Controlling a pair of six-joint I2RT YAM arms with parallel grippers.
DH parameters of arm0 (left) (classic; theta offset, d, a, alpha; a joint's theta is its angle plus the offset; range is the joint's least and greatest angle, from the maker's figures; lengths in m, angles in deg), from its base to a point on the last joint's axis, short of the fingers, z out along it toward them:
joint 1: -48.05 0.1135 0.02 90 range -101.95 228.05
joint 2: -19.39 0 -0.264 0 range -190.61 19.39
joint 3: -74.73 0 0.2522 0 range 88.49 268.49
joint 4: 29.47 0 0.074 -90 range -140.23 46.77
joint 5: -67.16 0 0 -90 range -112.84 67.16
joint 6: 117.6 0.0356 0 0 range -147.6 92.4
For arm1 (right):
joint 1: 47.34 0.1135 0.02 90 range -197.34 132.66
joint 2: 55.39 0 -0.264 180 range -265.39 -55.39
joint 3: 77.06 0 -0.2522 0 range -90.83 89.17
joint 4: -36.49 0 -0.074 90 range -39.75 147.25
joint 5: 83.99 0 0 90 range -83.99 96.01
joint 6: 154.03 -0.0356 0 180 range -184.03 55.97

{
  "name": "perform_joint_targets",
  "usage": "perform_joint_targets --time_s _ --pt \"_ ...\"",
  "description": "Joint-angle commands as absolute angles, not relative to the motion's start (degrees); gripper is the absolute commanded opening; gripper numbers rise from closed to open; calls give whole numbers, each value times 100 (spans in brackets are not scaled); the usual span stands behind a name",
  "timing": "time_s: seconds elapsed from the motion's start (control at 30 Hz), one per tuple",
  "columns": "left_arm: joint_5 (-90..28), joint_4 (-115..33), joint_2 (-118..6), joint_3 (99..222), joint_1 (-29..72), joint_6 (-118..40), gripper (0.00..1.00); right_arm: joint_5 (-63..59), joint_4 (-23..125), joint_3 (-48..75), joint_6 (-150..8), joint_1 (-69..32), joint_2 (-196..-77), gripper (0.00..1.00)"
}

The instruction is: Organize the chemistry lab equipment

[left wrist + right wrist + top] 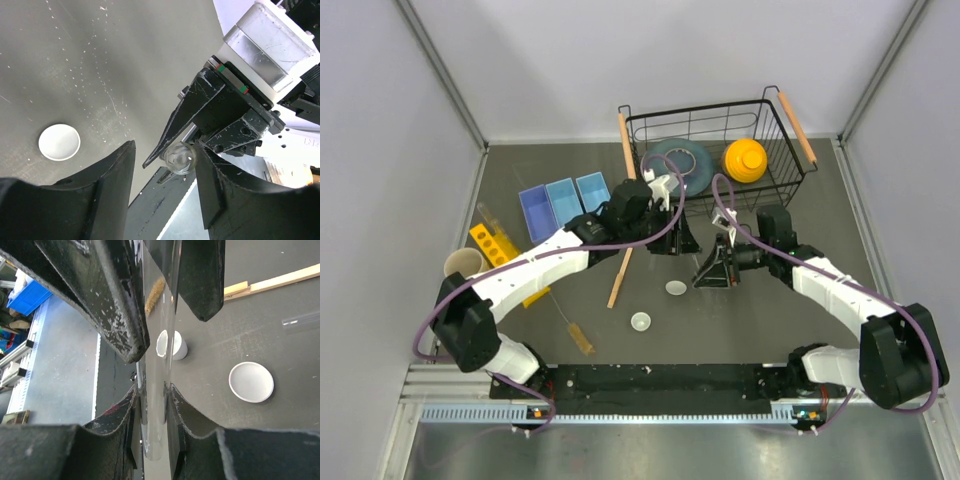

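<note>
My right gripper (pixel 712 272) (pixel 152 390) is shut on a clear glass test tube (pixel 159 430), held above the table. My left gripper (pixel 685 240) (pixel 165 150) is open, with its jaws on either side of the tube's far end (pixel 180 158); the end sits close to one jaw. Two small white dishes (pixel 675 288) (pixel 640 321) lie on the table below; they also show in the right wrist view (pixel 251 381) (pixel 172 344). A tan wooden stick (pixel 620 275) (pixel 280 280) and an amber-bristled wire brush (pixel 578 335) lie to the left. Another clear tube (pixel 302 322) lies on the table.
A black wire basket (pixel 720 112) at the back holds a blue-grey plate (pixel 672 158) and a yellow bowl (pixel 745 160). Three light-blue bins (pixel 563 205) stand at back left, with a yellow rack (pixel 495 250) and a tan cup (pixel 463 262) beside them.
</note>
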State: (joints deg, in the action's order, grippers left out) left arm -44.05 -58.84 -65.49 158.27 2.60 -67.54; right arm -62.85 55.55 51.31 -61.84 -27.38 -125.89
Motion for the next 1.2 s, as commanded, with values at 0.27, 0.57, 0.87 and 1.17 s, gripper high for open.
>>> perform_joint_targets --time_s 0.27,0.57,0.87,1.17 --pt "-4674 -5782 -6499 16065 155 -6803 37 -6421 5570 4822 -5832 -2643 -12464 15" --pt "-4859 -5667 -6428 15880 103 -6969 18 -6465 5667 4787 -5753 -2608 -12421 16" --pt "-4824 -5588 -6288 15660 85 -7014 17 -6474 5746 4778 -5639 -2572 -12403 20" --pt "-4727 -5580 -6191 15599 85 -6978 17 -6562 5869 4734 -5516 -2590 -12403 31"
